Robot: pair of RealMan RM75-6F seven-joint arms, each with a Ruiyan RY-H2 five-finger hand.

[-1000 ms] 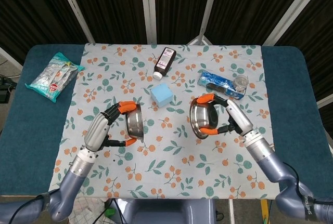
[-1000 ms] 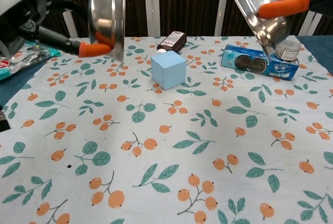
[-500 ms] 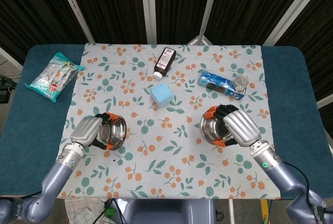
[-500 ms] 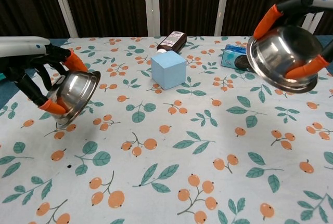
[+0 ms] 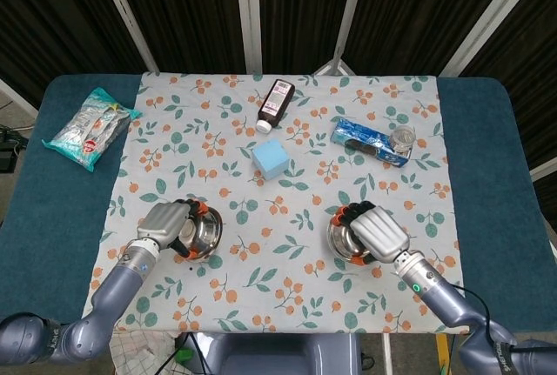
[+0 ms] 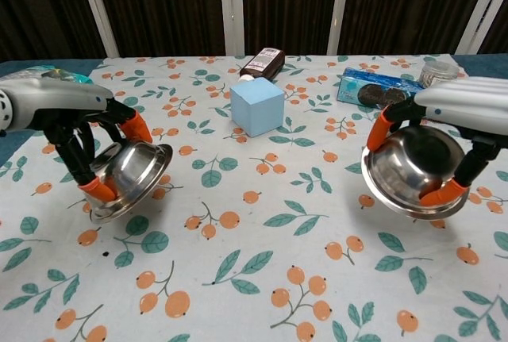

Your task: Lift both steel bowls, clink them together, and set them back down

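Chest view: both steel bowls, left bowl [image 6: 127,177] and right bowl [image 6: 414,171], are gripped tilted by left hand [image 6: 75,132] and right hand [image 6: 460,120], flanking the blue cube [image 6: 256,106]. Set-down is judged underway; levelling and release are needed next.

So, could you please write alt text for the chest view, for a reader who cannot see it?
Two robot hands, left and right, each hold a tilted shiny steel bowl, left and right, low over a white tablecloth with orange fruit print. Behind them lie a light blue cube, a dark brown bottle on its side and a blue biscuit packet.
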